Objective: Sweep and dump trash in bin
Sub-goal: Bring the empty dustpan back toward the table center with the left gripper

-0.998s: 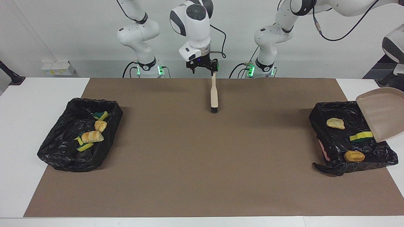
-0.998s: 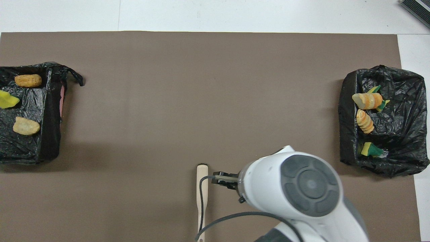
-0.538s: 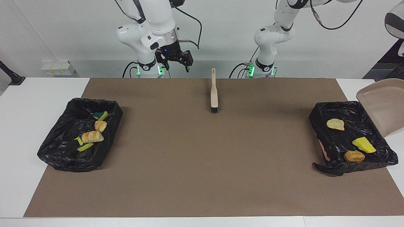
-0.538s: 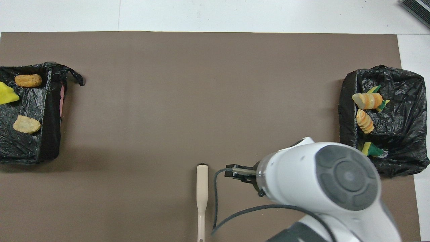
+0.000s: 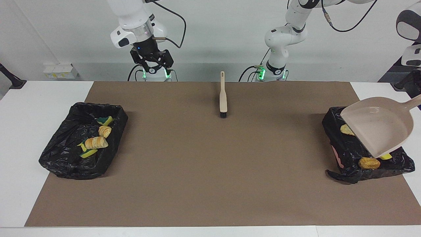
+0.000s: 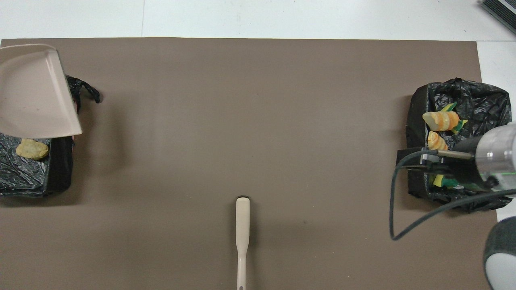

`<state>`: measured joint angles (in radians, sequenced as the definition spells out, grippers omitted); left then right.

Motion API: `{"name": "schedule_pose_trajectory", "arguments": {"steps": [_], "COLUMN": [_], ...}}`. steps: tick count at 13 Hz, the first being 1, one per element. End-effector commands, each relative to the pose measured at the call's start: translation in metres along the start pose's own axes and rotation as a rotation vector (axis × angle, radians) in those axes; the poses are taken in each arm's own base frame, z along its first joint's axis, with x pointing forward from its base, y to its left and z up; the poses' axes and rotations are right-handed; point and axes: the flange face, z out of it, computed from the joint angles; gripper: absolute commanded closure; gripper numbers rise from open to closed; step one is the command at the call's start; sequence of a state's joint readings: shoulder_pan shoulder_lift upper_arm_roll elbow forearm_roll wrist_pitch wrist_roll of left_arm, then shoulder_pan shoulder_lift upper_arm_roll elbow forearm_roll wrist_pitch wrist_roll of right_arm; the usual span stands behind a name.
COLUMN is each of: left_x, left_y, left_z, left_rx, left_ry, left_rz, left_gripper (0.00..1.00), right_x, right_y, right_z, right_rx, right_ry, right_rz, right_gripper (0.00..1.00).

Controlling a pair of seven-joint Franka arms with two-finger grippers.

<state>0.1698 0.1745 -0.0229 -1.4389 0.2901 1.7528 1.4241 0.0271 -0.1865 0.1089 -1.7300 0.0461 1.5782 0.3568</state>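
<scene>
From across the surface, the right gripper (image 5: pixel 152 61) hangs high with jaws spread, empty. The left gripper's jaws sit out of frame; its beige plastic dustpan (image 5: pixel 378 126) tilts over the black-lined bin (image 5: pixel 338 149) holding the trash (image 5: pixel 369 163).

From above, the dustpan's lip could snag that liner.

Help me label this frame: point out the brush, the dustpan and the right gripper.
brush (image 5: pixel 223 98): facing view, handle's wide part.
dustpan (image 5: pixel 381 126): facing view, inside of the scoop.
right gripper (image 5: pixel 152 63): facing view, midway between fingertips.
</scene>
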Motion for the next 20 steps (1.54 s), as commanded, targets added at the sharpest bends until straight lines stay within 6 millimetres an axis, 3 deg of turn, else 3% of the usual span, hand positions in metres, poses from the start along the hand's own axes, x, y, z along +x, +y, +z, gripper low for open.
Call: {"name": "schedule_pose_trajectory", "arguments": {"steps": [1, 5, 6, 8, 11, 13, 18, 20], "left_x": [0.06, 0.128, 0.137, 0.157, 0.186, 0.222, 0.292, 0.326], "left_y": [0.022, 0.045, 0.05, 0.067, 0.086, 0.104, 0.155, 0.171], "left_z": [0.006, 0.039, 0.048, 0.052, 0.053, 0.061, 0.086, 0.082], "left_rx": [-0.031, -0.07, -0.079, -0.083, -0.103, -0.121, -0.115, -0.138], "left_ry": [0.042, 0.081, 0.08, 0.112, 0.136, 0.128, 0.155, 0.18], "left_rz": [-0.071, -0.146, -0.173, -0.224, -0.309, -0.339, -0.464, -0.68], "left_gripper": [1.0, 1.0, 1.0, 1.0, 1.0, 1.0, 1.0, 1.0], "right_x": [0.023, 0.037, 0.045, 0.056, 0.067, 0.071, 0.07, 0.069], "right_y": [0.019, 0.032, 0.035, 0.045, 0.044, 0.043, 0.038, 0.037], "right_z": [-0.007, -0.003, -0.007, -0.01, -0.013, -0.017, -0.017, -0.018], "right_rx": [-0.022, -0.057, -0.06, -0.081, -0.077, -0.074, -0.069, -0.061], "right_ry": [-0.009, -0.01, -0.003, -0.014, -0.013, -0.009, 0.0, 0.0], "right_rz": [0.008, 0.015, 0.001, -0.015, -0.014, -0.015, -0.022, -0.023], "right_gripper": [0.0, 0.0, 0.0, 0.0, 0.0, 0.0, 0.0, 0.0]}}
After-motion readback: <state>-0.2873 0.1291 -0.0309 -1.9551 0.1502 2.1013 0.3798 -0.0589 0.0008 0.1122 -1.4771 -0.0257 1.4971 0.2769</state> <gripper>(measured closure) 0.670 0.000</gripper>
